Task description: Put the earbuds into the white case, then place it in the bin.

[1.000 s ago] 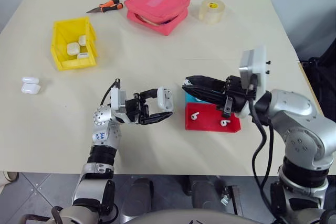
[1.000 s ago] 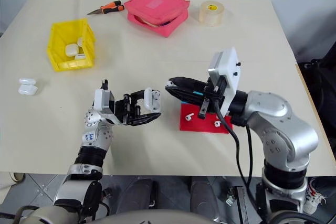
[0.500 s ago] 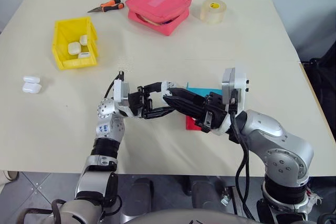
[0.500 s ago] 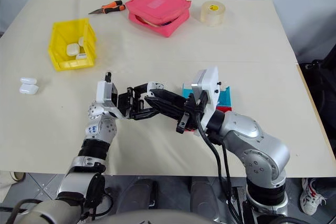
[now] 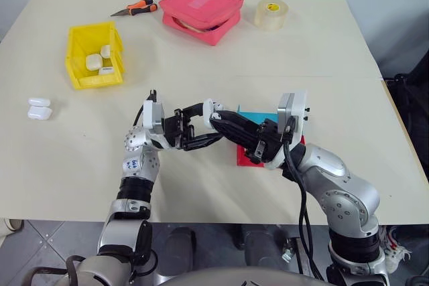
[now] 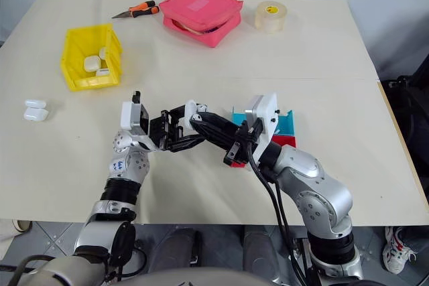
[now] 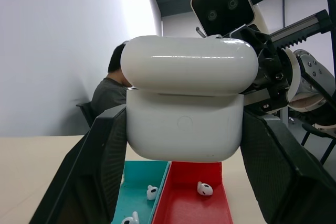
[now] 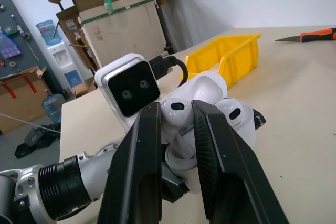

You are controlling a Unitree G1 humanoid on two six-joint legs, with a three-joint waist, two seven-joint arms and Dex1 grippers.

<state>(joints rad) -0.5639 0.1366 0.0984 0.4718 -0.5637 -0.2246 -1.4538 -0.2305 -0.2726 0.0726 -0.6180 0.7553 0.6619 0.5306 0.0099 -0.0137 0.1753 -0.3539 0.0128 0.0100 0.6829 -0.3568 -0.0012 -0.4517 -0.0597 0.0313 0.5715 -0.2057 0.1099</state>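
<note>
- The right gripper (image 5: 218, 118) has swung in from above the shallow red plastic tray (image 5: 242, 157) and now meets the left gripper (image 5: 199, 125) over the bare beige tabletop (image 5: 322, 51). That move brings an earbud to the case, so the loading step looks under way, not finished.
- The left gripper's two black fingers are clamped tight on the small glossy white rounded earbud case (image 7: 185, 127), one finger on each side of its body. The left gripper itself has hardly shifted.
- The right gripper's fingers are closed down to a narrow gap and pinch a tiny glossy white earbud (image 8: 176, 113) at their tips, right against the open top of the held case.
- In the left wrist view the case sits upright between the fingers, its long axis running across from finger to finger, its lid (image 7: 189, 65) raised on top, hinged on the left gripper's side.
- The earbud's rounded head faces back toward the right wrist; its stem is hidden, so I cannot tell whether it points into a socket. A second earbud (image 8: 235, 117) lies just beside it, seemingly seated in the case already.
- More loose earbuds lie in the red tray and the shallow teal plastic tray (image 7: 137, 192) below both grippers.
- The bright yellow plastic bin (image 5: 94, 55), already holding several cases, stands well apart from the left gripper, so the drop-off remains to do.
</note>
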